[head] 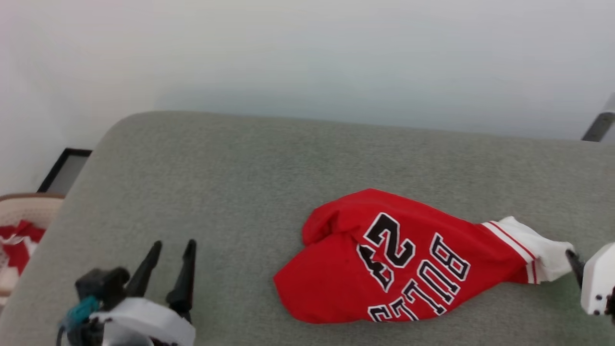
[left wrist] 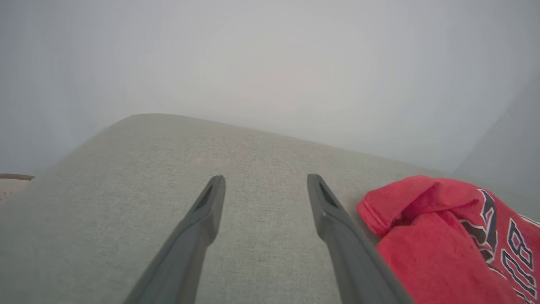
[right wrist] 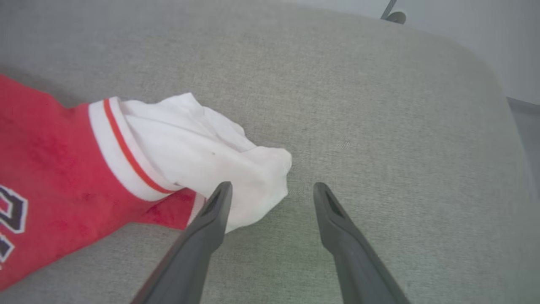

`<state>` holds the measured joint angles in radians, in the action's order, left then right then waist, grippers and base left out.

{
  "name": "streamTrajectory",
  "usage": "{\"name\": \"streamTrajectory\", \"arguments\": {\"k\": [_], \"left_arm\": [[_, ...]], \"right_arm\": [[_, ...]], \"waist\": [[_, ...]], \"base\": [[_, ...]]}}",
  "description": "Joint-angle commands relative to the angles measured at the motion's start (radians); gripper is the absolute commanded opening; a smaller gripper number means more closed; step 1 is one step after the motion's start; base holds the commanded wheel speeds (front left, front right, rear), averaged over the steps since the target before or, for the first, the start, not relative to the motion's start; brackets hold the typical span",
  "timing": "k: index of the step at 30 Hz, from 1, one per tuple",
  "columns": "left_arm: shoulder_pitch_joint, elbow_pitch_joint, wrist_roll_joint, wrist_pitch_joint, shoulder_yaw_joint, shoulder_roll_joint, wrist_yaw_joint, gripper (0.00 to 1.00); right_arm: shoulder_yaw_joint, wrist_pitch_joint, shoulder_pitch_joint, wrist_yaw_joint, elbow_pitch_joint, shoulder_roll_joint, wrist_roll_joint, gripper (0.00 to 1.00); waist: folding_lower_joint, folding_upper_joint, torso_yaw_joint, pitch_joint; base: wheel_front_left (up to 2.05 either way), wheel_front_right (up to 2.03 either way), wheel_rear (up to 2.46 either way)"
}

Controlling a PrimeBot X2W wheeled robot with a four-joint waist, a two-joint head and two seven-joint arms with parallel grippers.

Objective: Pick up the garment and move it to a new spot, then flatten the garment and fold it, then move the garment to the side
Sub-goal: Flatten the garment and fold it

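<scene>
The garment [head: 399,259], a red jersey with black white-outlined lettering facing up, lies crumpled on the grey cushioned surface [head: 240,168], its white sleeve [right wrist: 190,147] stretched toward the right. My right gripper [right wrist: 270,190] is open just beyond the sleeve's tip, with its left finger [right wrist: 211,219] over the white cloth's edge and nothing held between the fingers. In the head view one dark right fingertip [head: 574,262] shows beside the sleeve end. My left gripper [head: 172,250] is open and holds nothing, low at the left, clear of the garment [left wrist: 443,236], whose red hem lies just right of its fingers.
A basket [head: 21,230] with red and white cloth stands at the far left beside the surface. A dark strip edges the grey floor by the pale wall behind. The surface's rounded edges run along the left and back. A dark leg [head: 598,125] shows at the upper right.
</scene>
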<state>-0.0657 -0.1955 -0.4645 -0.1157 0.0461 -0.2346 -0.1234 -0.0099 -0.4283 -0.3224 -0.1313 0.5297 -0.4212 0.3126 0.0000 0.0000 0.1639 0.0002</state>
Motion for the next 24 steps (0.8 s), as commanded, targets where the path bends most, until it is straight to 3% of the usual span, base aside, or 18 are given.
{"name": "streamTrajectory", "arguments": {"k": [1, 9, 14, 19, 24], "left_arm": [[-0.014, 0.016, -0.02, 0.03, 0.012, -0.014, -0.005, 1.0], [-0.1, 0.139, -0.157, 0.323, 0.125, -0.105, -0.007, 1.0], [-0.16, 0.176, -0.299, 0.592, 0.187, -0.132, -0.004, 1.0], [-0.242, 0.182, -0.381, 0.847, 0.239, -0.149, 0.042, 1.0], [-0.308, 0.145, -0.411, 0.99, 0.287, -0.145, 0.068, 1.0]], "right_arm": [[-0.009, 0.01, 0.005, 0.001, -0.023, 0.003, 0.007, 1.0], [-0.078, 0.082, 0.104, 0.001, -0.218, 0.083, -0.023, 1.0], [-0.099, 0.104, 0.179, 0.001, -0.323, 0.159, -0.037, 1.0], [-0.117, 0.094, 0.242, 0.001, -0.407, 0.225, -0.057, 1.0], [-0.116, 0.075, 0.272, 0.001, -0.467, 0.268, -0.063, 1.0]], "waist": [[0.0, 0.0, -0.031, -0.006], [0.0, 0.0, -0.111, -0.008], [0.0, 0.0, -0.161, -0.006], [0.0, 0.0, -0.198, -0.001], [0.0, 0.0, -0.232, 0.011]], "base": [[0.0, 0.0, 0.0], [0.0, 0.0, 0.0], [0.0, 0.0, 0.0], [0.0, 0.0, 0.0], [0.0, 0.0, 0.0]]}}
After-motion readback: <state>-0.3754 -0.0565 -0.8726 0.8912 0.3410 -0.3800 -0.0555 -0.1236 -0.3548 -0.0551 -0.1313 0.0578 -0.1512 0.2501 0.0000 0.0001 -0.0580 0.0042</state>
